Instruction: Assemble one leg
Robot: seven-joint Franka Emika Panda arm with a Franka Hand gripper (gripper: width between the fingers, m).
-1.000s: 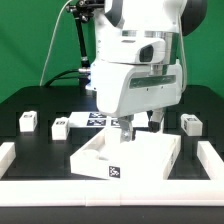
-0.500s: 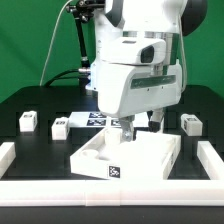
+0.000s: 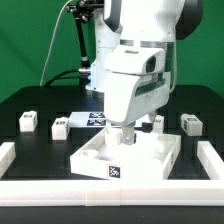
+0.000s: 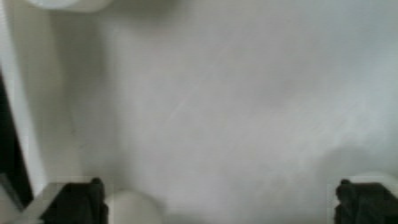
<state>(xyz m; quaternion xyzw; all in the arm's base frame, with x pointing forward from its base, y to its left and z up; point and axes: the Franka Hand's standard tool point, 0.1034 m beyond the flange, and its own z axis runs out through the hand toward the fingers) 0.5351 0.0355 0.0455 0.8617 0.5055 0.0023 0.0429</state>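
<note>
The large white square panel (image 3: 128, 157) lies at the front middle of the table. My gripper (image 3: 125, 136) hangs just above its top, fingers pointing down. In the wrist view the panel's white surface (image 4: 231, 100) fills the picture. My gripper (image 4: 219, 205) is open, with its dark fingertips (image 4: 75, 200) wide apart and nothing between them. A round white socket (image 4: 135, 205) shows beside one fingertip. Small white tagged legs lie loose on the table: two (image 3: 29, 121) (image 3: 60, 126) on the exterior view's left and two (image 3: 190, 123) on its right.
The marker board (image 3: 96, 120) lies flat behind the panel. White rails (image 3: 8, 152) (image 3: 212, 156) border the black table on both sides and along the front. The arm's body hides the table behind the panel.
The arm's head has turned and shifted slightly toward the exterior view's left and lower over the panel. The panel and the loose legs have not moved.
</note>
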